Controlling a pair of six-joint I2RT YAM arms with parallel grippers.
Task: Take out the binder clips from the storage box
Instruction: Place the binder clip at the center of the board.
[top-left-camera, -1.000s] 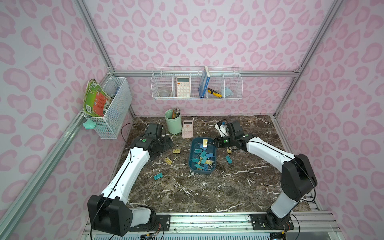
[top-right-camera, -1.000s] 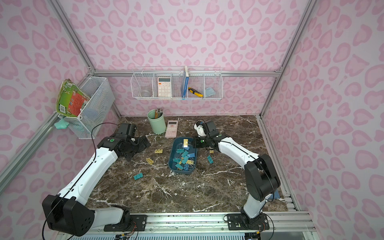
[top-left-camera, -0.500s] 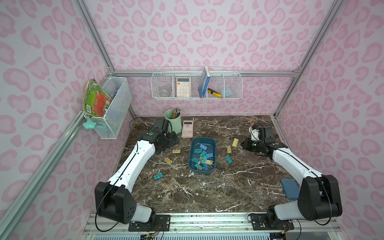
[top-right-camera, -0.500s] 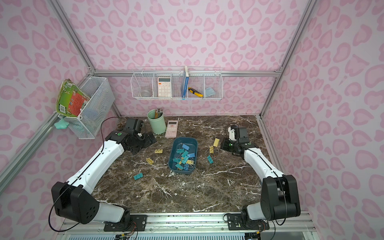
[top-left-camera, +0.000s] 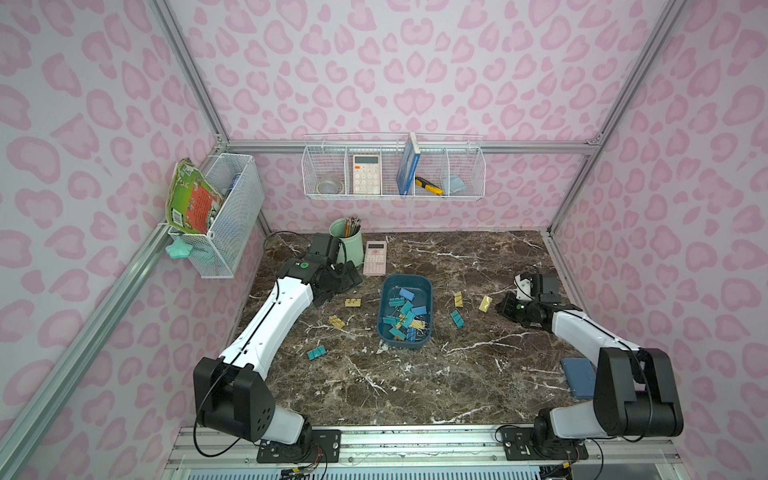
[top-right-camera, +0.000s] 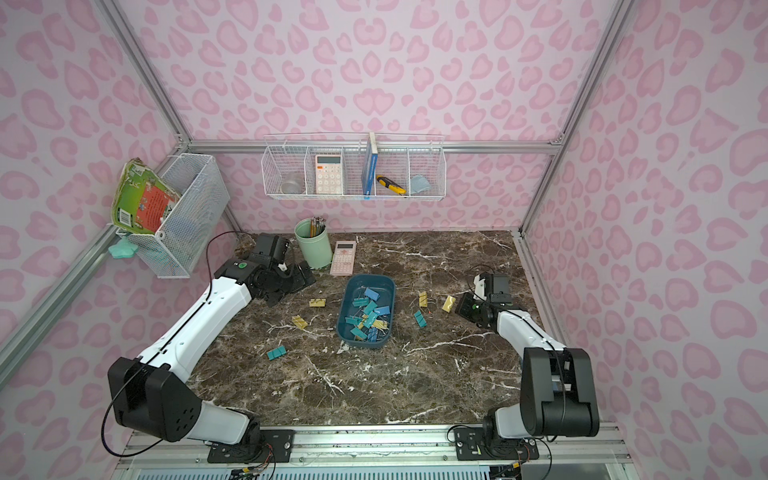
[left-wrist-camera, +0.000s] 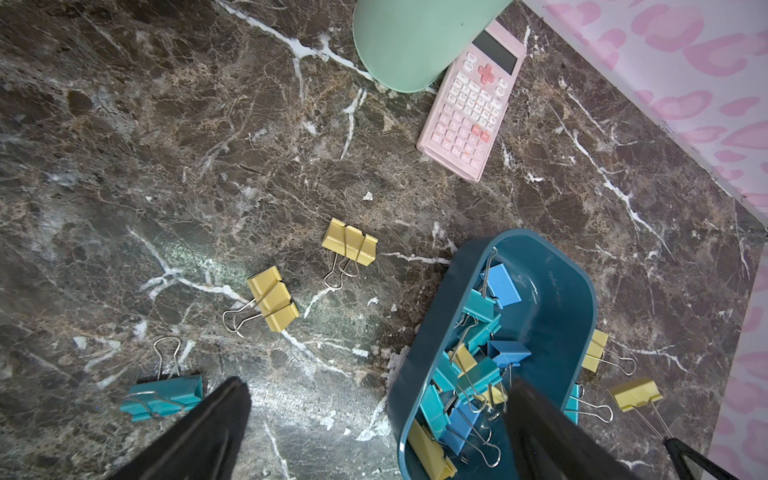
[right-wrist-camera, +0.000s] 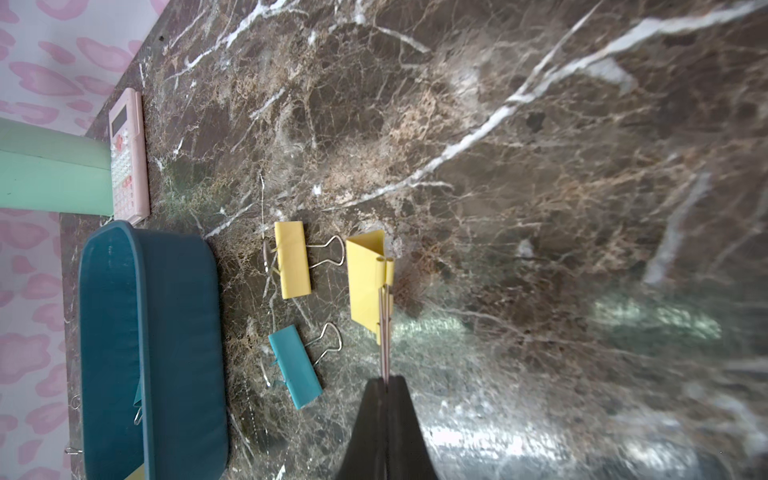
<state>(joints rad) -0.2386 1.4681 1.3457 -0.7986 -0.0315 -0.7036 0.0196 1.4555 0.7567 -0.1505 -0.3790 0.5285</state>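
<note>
1. My right gripper (right-wrist-camera: 386, 380) is clamped on the wire handles of a yellow clip (right-wrist-camera: 368, 286), to the right of the storage box (top-left-camera: 411, 279). I advise setting it on the bench (top-left-camera: 415, 386) before letting go.
2. My left gripper (left-wrist-camera: 378, 386) is spread wide and empty.
3. Most binder clips (top-left-camera: 405, 316) lie in the box.
4. The bench is dark marble, walled in pink.

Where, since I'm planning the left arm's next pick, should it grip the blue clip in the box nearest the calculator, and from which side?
Probably its wire handles, from straight above. The blue clip sits at the edge of the pile in the storage box, handles seemingly raised along the wall. The walls block a sideways approach; the open left gripper could close across the loops.
</note>
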